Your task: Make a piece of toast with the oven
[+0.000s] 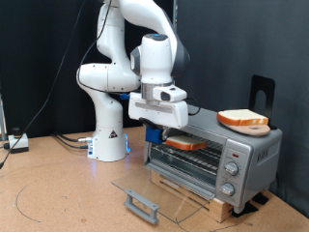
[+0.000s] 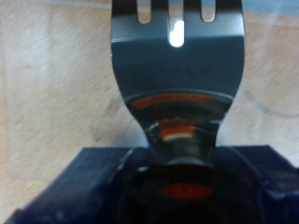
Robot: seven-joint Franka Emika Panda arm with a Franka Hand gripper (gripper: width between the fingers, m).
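The silver oven (image 1: pixel 241 153) stands at the exterior view's right with its glass door (image 1: pixel 169 188) folded down flat. One piece of toast (image 1: pixel 183 142) lies flat at the oven's mouth, just below my gripper (image 1: pixel 162 122). A second, alike slice (image 1: pixel 242 119) rests on the oven's roof. In the wrist view a dark slotted spatula (image 2: pixel 176 56) reaches out from my gripper, its stem held at the base. No toast shows clearly in the wrist view. The spatula blade is hidden in the exterior view.
The door's grey handle (image 1: pixel 143 203) juts toward the exterior view's bottom. Two knobs (image 1: pixel 230 172) sit on the oven's right panel. The oven stands on a wooden board (image 1: pixel 198 196). A black stand (image 1: pixel 262 92) rises behind it. Cables (image 1: pixel 14 143) lie at the left.
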